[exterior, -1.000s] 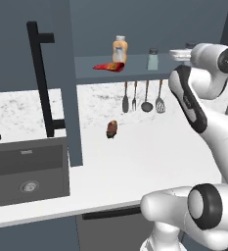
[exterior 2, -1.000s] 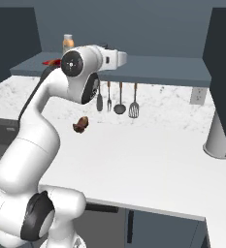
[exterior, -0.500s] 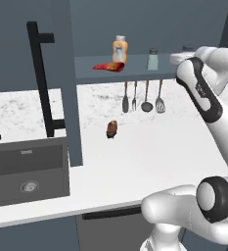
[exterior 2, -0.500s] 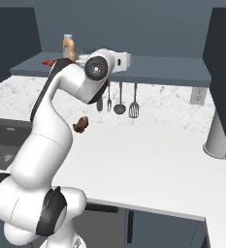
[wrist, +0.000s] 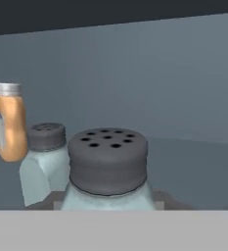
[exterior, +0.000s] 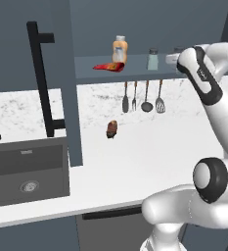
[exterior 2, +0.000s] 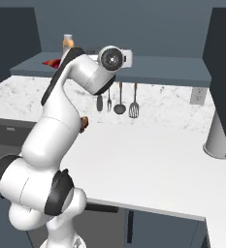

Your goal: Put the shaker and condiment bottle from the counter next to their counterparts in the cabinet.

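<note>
end effector (wrist: 108,208) grips the shaker (wrist: 107,169) between its fingers, over the cabinet (exterior: 135,73) shelf, close beside the second shaker (wrist: 43,162) and orange bottle (wrist: 10,128).

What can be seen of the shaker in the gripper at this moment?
The shaker is small, with a pale blue-grey translucent body and a dark grey round cap pierced by several holes. It stands upright between the gripper fingers, which are shut on its body just under the cap. It is held up at the cabinet shelf, close beside a matching second shaker, with the orange bottle beyond that. Whether its base touches the shelf cannot be told.
</note>
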